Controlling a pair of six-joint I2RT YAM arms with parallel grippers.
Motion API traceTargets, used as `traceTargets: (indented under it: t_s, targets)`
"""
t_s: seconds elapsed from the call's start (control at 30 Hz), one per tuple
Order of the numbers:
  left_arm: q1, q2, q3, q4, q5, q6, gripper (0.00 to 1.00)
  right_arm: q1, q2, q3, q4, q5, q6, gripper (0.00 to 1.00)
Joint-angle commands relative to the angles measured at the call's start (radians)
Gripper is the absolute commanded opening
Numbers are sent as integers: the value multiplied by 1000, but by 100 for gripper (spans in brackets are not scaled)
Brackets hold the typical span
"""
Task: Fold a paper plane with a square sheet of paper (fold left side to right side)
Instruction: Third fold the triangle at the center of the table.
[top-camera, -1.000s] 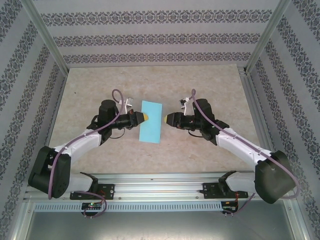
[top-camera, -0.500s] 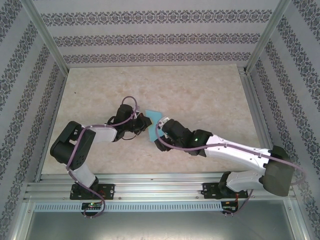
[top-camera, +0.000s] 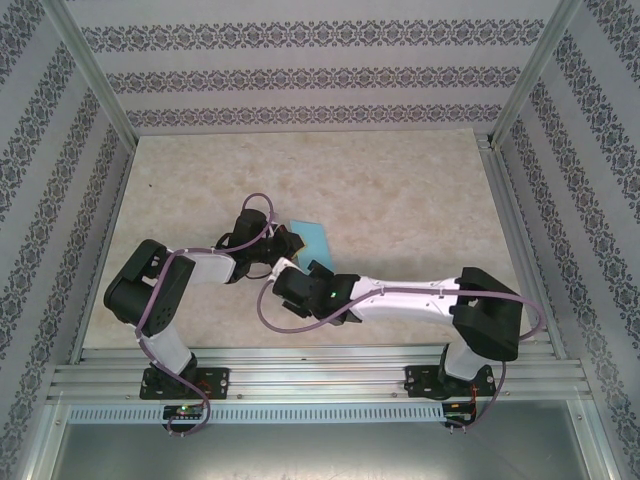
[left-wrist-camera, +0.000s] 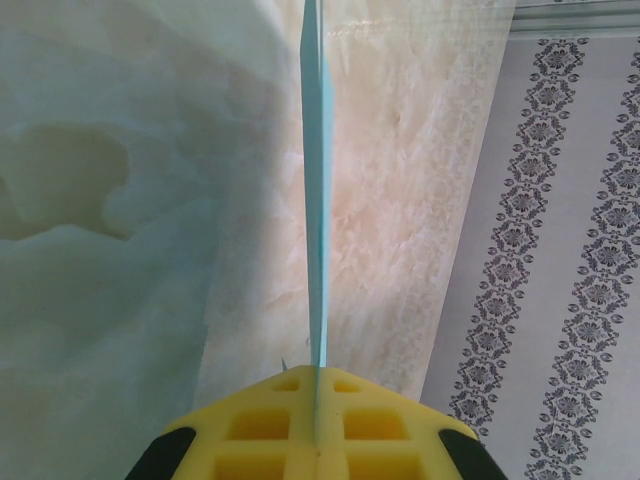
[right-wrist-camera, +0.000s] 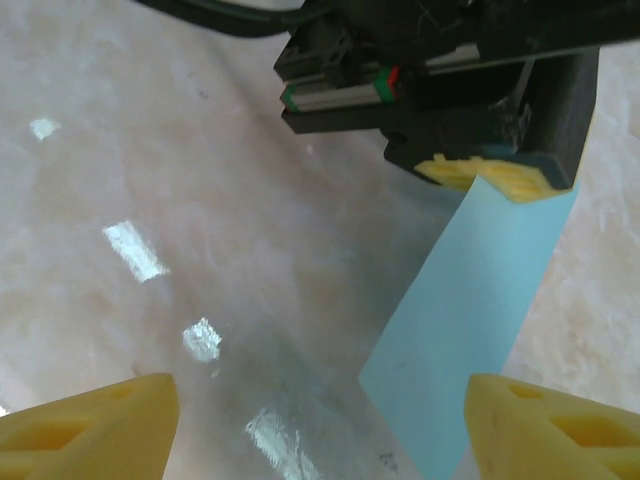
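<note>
Beneath me a pale marbled table (top-camera: 400, 180) shines with light patches (right-wrist-camera: 135, 250), boxed by floral-striped wallpaper walls (top-camera: 300, 75) and aluminium posts (top-camera: 100, 82).

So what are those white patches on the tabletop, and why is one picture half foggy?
Right wrist view: bright glare on the glossy beige marbled table; left wrist view: something pale sits out of focus left of the thin light-blue sheet of paper, seen edge-on; top view: even, sharp.

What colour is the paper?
The paper is light blue, best seen in the right wrist view.
</note>
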Motion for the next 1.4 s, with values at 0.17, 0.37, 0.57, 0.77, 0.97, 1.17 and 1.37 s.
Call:
traceTargets:
  t_s: [0.17, 0.37, 0.57, 0.77, 0.97, 1.17, 1.37]
  targets:
    - [-12, 7, 19, 29, 20, -4, 0, -13, 72, 42, 10, 55, -29, 62]
    - [-12, 8, 24, 18, 32, 7, 0, -28, 55, 32, 19, 27, -16, 27]
    - [-13, 3, 11, -12, 47, 50, 0, -51, 21, 5, 19, -43, -21, 0]
    - [7, -34, 5, -131, 64, 164, 28, -65, 15, -5, 15, -172, -25, 0]
    - [124, -128, -55, -265, 104, 281, 60, -80, 39, 10, 15, -243, -16, 0]
    - [246, -249, -8, -528, 125, 463, 71, -87, 65, 27, 16, -296, -8, 0]
    - [269, -204, 47, -485, 214, 478, 50, -91, 74, 34, 22, -316, -1, 0]
